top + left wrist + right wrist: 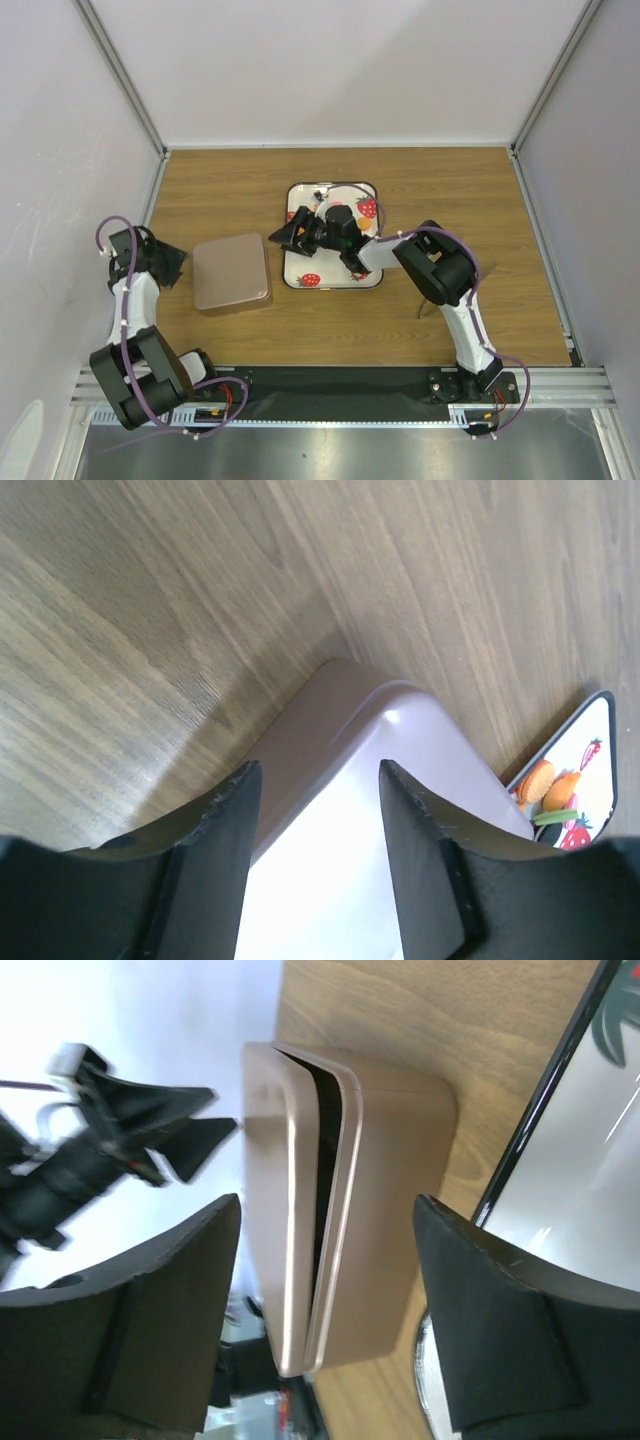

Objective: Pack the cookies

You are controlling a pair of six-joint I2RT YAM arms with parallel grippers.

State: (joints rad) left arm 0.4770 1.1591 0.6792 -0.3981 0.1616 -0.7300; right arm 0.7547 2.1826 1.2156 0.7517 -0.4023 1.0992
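Observation:
The cookies show in the left wrist view as two orange discs (537, 779) and a green one (556, 817) on the strawberry tray (600, 735). In the top view the right arm hides most of them on the tray (340, 276). A closed rose-gold box (232, 272) lies left of the tray, its lid slightly ajar in the right wrist view (340, 1210). My right gripper (284, 238) is open and empty over the tray's left edge, pointing at the box. My left gripper (178, 266) is open and empty at the box's left side, fingers (230, 820) over its corner.
White walls with metal frame posts enclose the wooden table (450, 190) on three sides. The right arm's elbow (440, 265) hangs just right of the tray. The left arm (120, 1150) shows beyond the box in the right wrist view.

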